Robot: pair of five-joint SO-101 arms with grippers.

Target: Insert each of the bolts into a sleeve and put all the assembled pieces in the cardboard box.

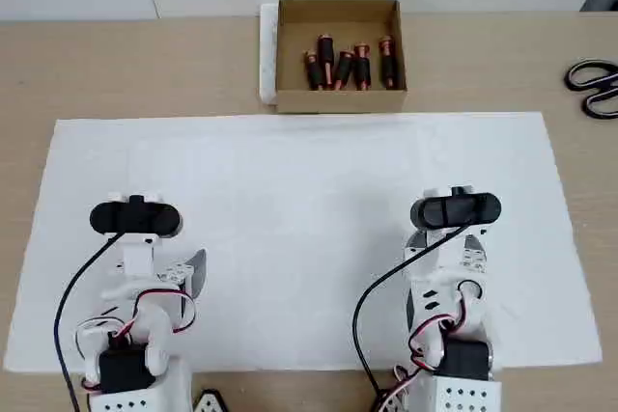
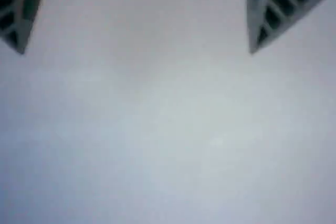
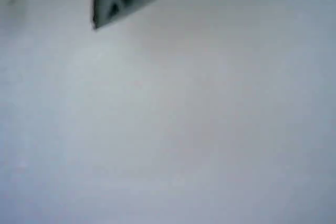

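The cardboard box (image 1: 339, 101) stands at the back middle of the table. Inside it lie several assembled pieces (image 1: 345, 67), each a copper-coloured bolt in a black sleeve. My left gripper (image 1: 188, 277) (image 2: 136, 38) hangs low over the white paper near the front left, open, with nothing between its fingertips (image 2: 261, 30). Close above the paper at the front right is my right gripper (image 1: 425, 282), far from the box.
A large white paper sheet (image 1: 299, 200) covers the table's middle and front. Black scissors (image 1: 594, 84) lie at the far right edge. A white object (image 1: 267, 55) pokes out from behind the box's left side.
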